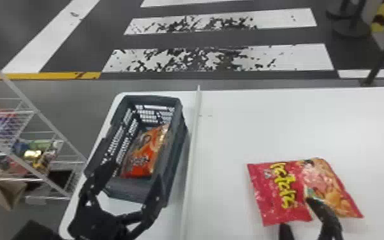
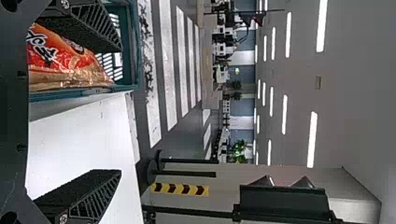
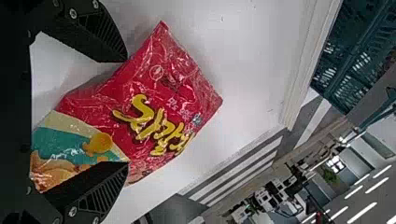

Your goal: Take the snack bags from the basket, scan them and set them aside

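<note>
A white table [image 1: 248, 127] has a dark plastic basket [image 1: 151, 99] on its left part and a red snack bag [image 1: 280, 188] out on its right part. A narrow raised strip [image 1: 192, 140] runs between them, just beside the basket.

One orange-red snack bag [image 1: 142, 158] is inside the basket, towards its near end, its face turned up. The red bag lies on the table, its yellow lettering and a picture of golden snacks facing up.

The left gripper [image 1: 135, 175] is at the near end of the basket, its two black fingers spread wide with nothing held between them. In the left wrist view, one finger stands over the basket's opening, near the orange-red bag, and the other over the table.

The right gripper [image 1: 298, 213] is at the near edge of the red bag, its fingers also wide apart — the bag lies partly between them but is not pinched. The right wrist view puts one finger over the bag's picture side, the other beside its edge; whether either touches the bag, I cannot tell.

To the left stands a white wire rack [image 1: 36, 111] with packets on its shelves. Beyond the table, the dark floor carries worn white stripes [image 1: 296, 57] — like a street crossing.
</note>
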### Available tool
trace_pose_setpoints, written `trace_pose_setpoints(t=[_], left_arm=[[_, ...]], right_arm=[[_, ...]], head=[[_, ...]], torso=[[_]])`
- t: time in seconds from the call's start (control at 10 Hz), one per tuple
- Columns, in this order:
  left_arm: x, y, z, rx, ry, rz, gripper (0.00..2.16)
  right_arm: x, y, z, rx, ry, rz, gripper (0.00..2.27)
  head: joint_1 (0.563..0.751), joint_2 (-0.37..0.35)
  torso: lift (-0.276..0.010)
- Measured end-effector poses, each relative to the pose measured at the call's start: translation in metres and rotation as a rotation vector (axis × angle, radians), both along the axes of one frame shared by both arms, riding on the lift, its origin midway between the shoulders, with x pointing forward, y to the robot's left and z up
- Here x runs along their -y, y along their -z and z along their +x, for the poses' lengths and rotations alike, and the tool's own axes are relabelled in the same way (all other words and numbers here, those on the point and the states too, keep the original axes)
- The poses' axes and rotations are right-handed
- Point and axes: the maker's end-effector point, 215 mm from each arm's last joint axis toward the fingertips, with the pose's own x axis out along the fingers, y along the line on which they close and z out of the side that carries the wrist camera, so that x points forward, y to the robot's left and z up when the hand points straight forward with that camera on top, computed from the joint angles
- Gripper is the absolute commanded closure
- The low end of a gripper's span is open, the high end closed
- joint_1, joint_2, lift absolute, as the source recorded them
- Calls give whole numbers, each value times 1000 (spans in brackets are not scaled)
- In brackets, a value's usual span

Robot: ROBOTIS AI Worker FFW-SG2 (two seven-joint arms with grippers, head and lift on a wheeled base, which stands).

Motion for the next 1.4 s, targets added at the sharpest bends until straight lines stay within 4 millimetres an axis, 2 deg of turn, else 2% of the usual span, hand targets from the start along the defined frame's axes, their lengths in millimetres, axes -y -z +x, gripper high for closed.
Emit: trace_pose_setpoints(t=[0.1,0.4,0.8,1.0,1.1,1.2,1.3,1.4], left_arm=[[0,1,0,-2,4,0,70],[3,-2,1,5,15,-4,70],[3,-2,2,5,14,-6,70],[3,-1,2,3,16,-5,70],[3,2,0,-6,19,-6,70],[2,6,-2,-15,18,-7,70],[-1,12,-4,-26,15,-8,70],[-3,15,-5,-33,14,-12,70]], right_arm=[[4,-4,3,-5,20,-7,147],[10,1,6,-27,35,-40,147],[-6,6,-7,-48,5,-38,147],[-10,10,1,-42,-5,-41,147],[-9,16,10,-41,-5,-49,265],[-9,20,16,-41,-6,-56,650],[-8,24,22,-41,-5,-66,2010],[-4,27,27,-46,0,-78,2246]], head=[[695,173],[695,154],[695,185],[695,192],[695,187],[695,186],[695,188],[695,187]], torso=[[-75],[-75],[-75],[-75],[-75],[-75],[-75],[-75]])
